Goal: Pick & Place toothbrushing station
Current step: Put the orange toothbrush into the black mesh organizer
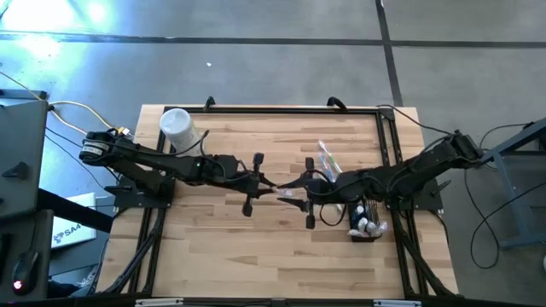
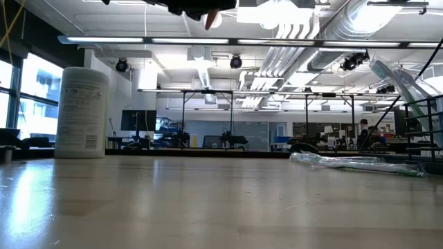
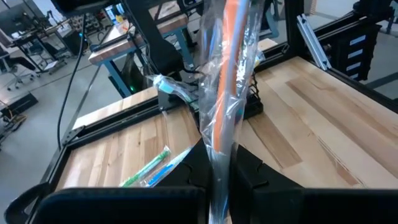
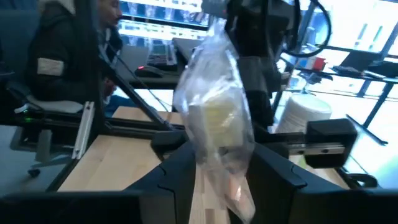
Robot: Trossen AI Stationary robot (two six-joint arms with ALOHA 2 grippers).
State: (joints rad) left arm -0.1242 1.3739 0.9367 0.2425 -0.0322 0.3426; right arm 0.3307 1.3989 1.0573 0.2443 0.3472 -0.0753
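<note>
A toothbrush with an orange handle, sealed in a clear plastic wrapper [image 3: 225,93], hangs in the air over the middle of the table [image 1: 256,247]. My left gripper [image 1: 266,184] and my right gripper [image 1: 300,194] face each other, the left shut on one end of the toothbrush [image 1: 286,193], the right part open around the other. The black wire-mesh holder [image 1: 362,223] stands on the table at the right, under my right arm, with pale items in it. More wrapped toothbrushes [image 1: 328,159] lie flat on the wood behind my right gripper. My left gripper pinches one end of the wrapped toothbrush [image 3: 219,177] between its two fingers, coming nearly level from the table's left. The toothbrush runs straight on from the fingers toward the other gripper, clear of the table. My right gripper has the other end, the crumpled wrapper [image 4: 217,149], between its two fingers, coming level from the table's right. The plastic bulges out between the fingers [image 4: 177,165] and a loose tail hangs below them. This end is also clear of the table.
A white canister [image 1: 178,128] stands at the table's far left corner. A green wrapped toothbrush [image 3: 149,169] lies on the wood. A black frame rail [image 1: 388,145] runs along the table's right side. A person sits beyond the table [image 4: 68,56].
</note>
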